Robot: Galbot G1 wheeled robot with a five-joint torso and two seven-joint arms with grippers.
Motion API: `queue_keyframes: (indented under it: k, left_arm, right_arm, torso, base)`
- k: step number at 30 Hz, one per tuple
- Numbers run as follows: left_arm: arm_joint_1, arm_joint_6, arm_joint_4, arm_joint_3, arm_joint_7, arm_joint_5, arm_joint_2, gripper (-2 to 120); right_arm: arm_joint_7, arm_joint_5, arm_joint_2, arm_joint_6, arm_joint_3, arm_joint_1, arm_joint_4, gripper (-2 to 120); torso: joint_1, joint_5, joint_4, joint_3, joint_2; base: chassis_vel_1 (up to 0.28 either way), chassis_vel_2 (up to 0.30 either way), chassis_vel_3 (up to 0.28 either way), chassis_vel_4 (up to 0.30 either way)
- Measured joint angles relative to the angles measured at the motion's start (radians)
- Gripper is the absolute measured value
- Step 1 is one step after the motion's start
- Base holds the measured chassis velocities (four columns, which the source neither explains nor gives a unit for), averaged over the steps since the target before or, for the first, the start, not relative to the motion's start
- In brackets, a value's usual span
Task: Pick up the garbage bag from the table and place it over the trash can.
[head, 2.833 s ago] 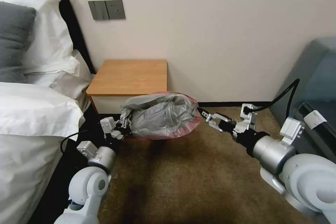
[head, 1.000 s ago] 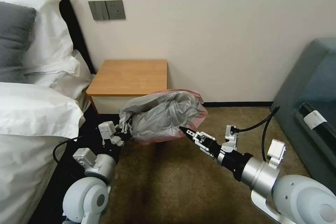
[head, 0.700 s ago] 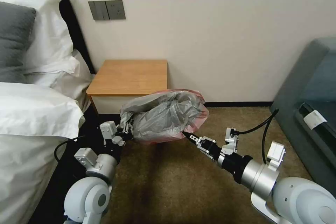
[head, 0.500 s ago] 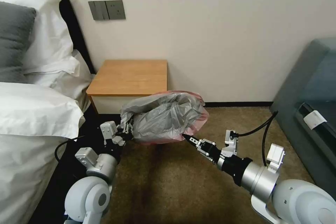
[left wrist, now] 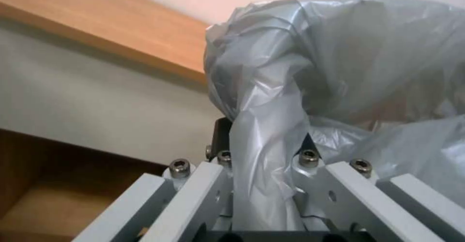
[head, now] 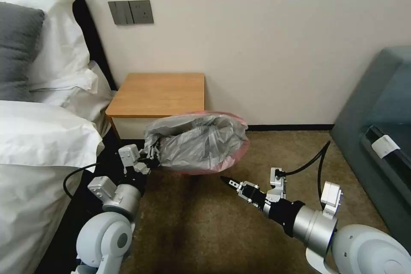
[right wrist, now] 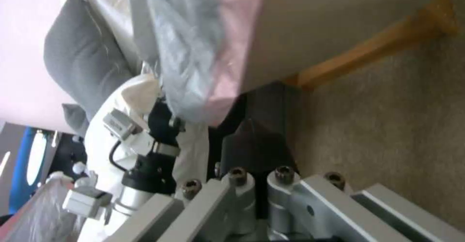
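The garbage bag (head: 199, 143), crinkly grey plastic with a pinkish-red edge, hangs bunched in the air in front of the table (head: 160, 94). My left gripper (head: 150, 155) is shut on the bag's left end; in the left wrist view a twisted strip of the bag (left wrist: 264, 133) runs between the fingers (left wrist: 203, 184). My right gripper (head: 225, 179) is shut on nothing, high over the carpet, just below and apart from the bag's right edge. The right wrist view has its black fingertips (right wrist: 257, 144) together, with the bag (right wrist: 194, 49) beyond them. The trash can is hidden.
A bed with white linen (head: 38, 150) and pillows lies close on the left, beside my left arm. A grey sofa (head: 381, 111) stands on the right. Brown carpet (head: 205, 227) spreads between my arms. The wall is directly behind the table.
My right gripper has drawn back from the bag's right edge, toward me and lower. The bag has settled slightly leftward, and the left gripper holding it has shifted a little left.
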Motion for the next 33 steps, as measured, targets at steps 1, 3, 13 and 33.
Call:
queue_keyframes:
  k: [1, 3, 13, 33]
  left_arm:
    - [0.000, 0.000, 0.000, 0.001, 0.000, 0.000, 0.000, 7]
    - [0.000, 0.000, 0.000, 0.002, 0.000, 0.000, 0.000, 7]
    - [-0.004, 0.001, 0.005, -0.008, 0.002, -0.002, 0.001, 7]
    - [-0.002, 0.027, -0.003, -0.029, -0.002, -0.056, 0.004, 7]
  right_arm:
    - [0.000, -0.003, 0.000, 0.000, -0.001, 0.003, 0.000, 0]
    - [-0.001, -0.004, 0.001, 0.000, -0.001, 0.007, 0.000, 0]
    - [0.013, -0.016, -0.014, 0.004, 0.014, 0.029, 0.000, 0]
    - [-0.006, -0.042, -0.016, 0.058, 0.101, 0.043, 0.000, 62]
  torso:
    - [0.000, 0.0000, 0.0000, 0.000, 0.000]
    - [0.000, 0.0000, 0.0000, 0.000, 0.000]
    - [0.000, 0.0000, 0.0000, 0.000, 0.000]
    - [0.000, 0.0000, 0.0001, 0.000, 0.000]
  base:
    - [0.000, 0.000, 0.000, 0.000]
    - [0.000, 0.000, 0.000, 0.000]
    - [0.000, 0.000, 0.000, 0.000]
    - [0.000, 0.000, 0.000, 0.000]
